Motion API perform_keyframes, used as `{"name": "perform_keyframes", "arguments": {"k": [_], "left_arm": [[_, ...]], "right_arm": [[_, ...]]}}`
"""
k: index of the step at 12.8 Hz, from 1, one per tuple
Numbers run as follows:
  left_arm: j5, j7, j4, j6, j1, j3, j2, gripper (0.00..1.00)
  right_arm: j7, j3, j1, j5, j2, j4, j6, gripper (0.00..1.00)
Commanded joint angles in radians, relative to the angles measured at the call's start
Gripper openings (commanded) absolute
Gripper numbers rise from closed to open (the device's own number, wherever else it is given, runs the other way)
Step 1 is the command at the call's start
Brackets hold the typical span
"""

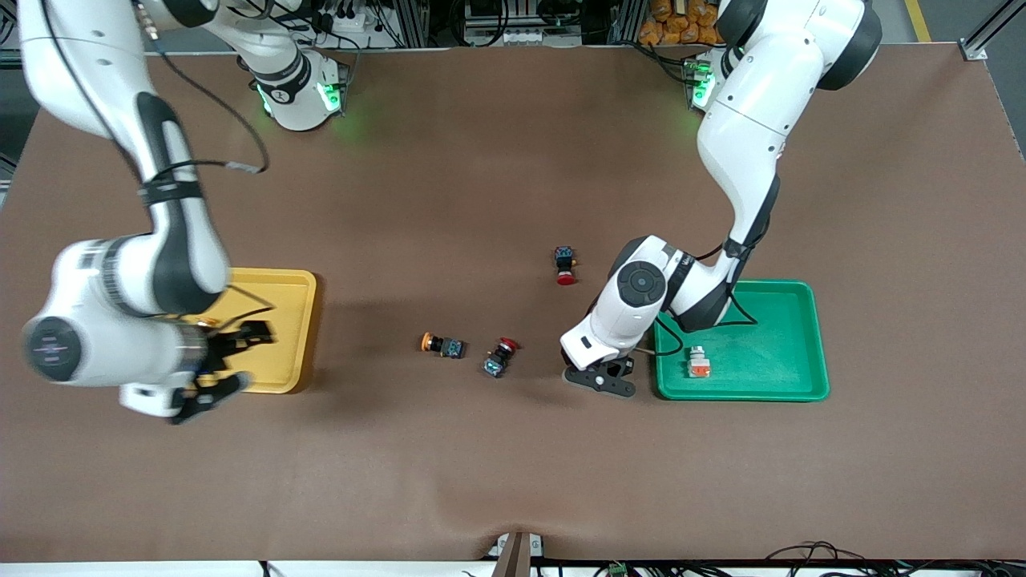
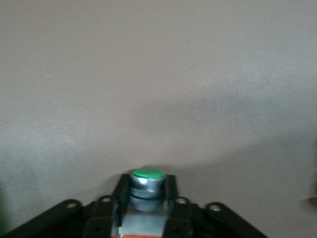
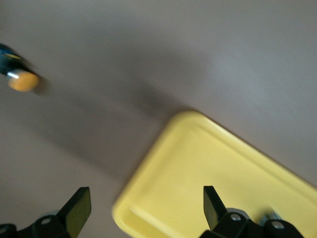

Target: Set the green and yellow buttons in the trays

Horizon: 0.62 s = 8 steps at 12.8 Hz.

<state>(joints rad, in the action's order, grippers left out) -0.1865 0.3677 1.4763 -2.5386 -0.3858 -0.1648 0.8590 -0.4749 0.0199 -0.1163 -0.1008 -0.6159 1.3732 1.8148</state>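
My left gripper (image 1: pixel 603 377) is low over the table just beside the green tray (image 1: pixel 769 336), on its right-arm side. It is shut on a silver button with a green cap (image 2: pixel 147 174); the hand hides that button in the front view. A white-silver button with an orange block (image 1: pixel 698 362) lies in the green tray. My right gripper (image 1: pixel 228 367) is open and empty over the yellow tray's (image 1: pixel 304 320) corner nearest the front camera; the tray also shows in the right wrist view (image 3: pixel 223 168). A yellow-capped button (image 1: pixel 442 345) lies on the table between the trays and shows in the right wrist view (image 3: pixel 22 79).
Two red-capped black-blue switches lie on the brown table: one (image 1: pixel 499 357) beside the yellow-capped button, one (image 1: pixel 566 264) farther from the front camera. The right arm's forearm covers part of the yellow tray.
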Motion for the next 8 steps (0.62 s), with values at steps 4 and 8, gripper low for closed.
{"name": "perform_keyframes", "arguments": {"k": [4, 8], "left_arm": [[-0.014, 0.007, 0.028, 0.239, 0.099, -0.015, -0.17, 0.0], [0.001, -0.006, 0.113, 0.356, 0.171, -0.013, -0.282, 0.0]], "right_arm": [[-0.225, 0.058, -0.089, -0.025, -0.048, 0.003, 0.063, 1.0], [-0.411, 0.057, -0.172, -0.027, -0.091, 0.003, 0.181, 1.0]]}}
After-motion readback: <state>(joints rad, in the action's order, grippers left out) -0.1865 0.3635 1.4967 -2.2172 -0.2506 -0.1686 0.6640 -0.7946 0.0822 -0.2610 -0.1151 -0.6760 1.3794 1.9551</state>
